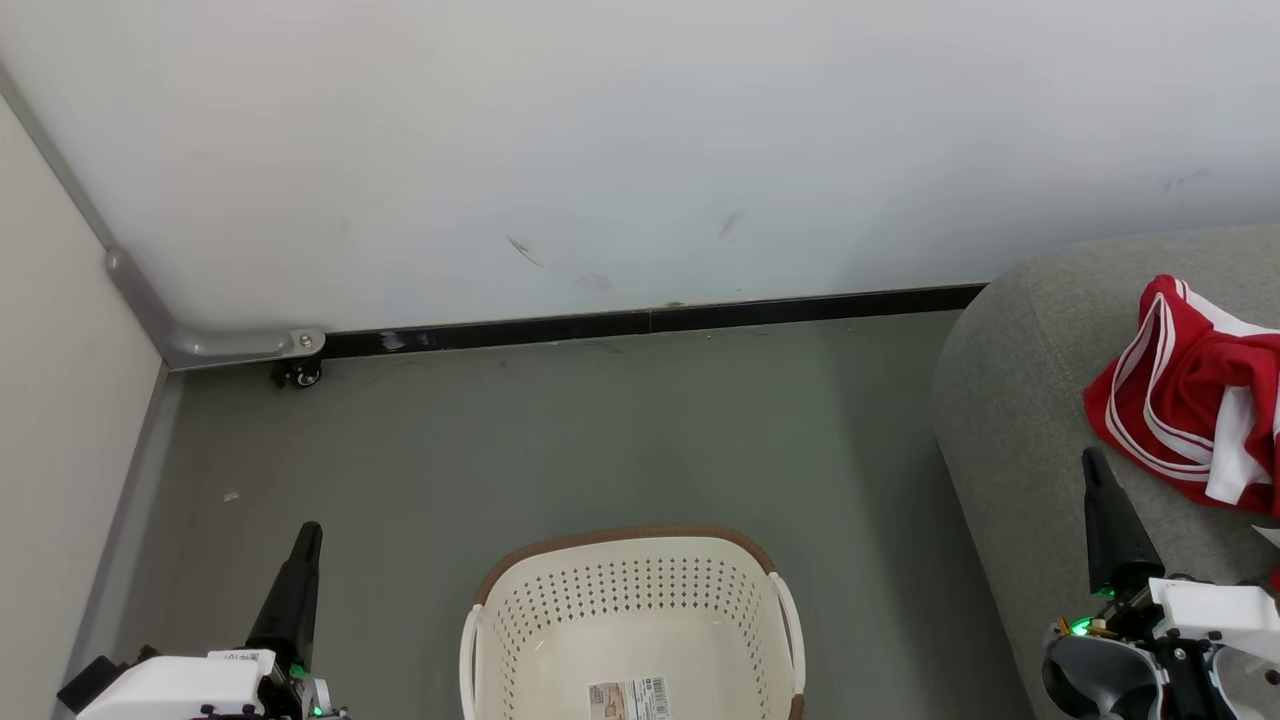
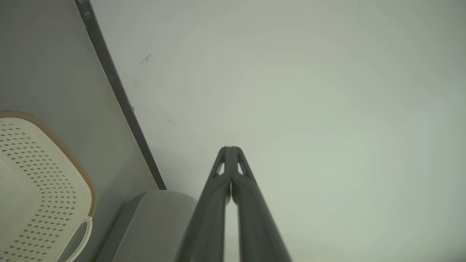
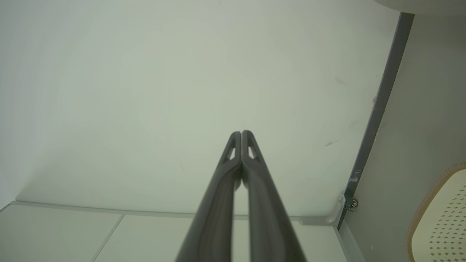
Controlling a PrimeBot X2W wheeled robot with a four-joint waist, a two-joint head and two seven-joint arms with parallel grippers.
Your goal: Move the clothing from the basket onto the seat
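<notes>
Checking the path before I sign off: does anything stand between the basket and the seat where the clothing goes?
Nothing visible does. Only bare floor lies between the basket and the seat, and the red clothing already lies on the seat.

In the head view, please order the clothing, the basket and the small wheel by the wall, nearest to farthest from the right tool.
From the right tool:
1. clothing, just right, on the seat.
2. basket, left, on the floor.
3. wheel, far left by the wall.
</notes>
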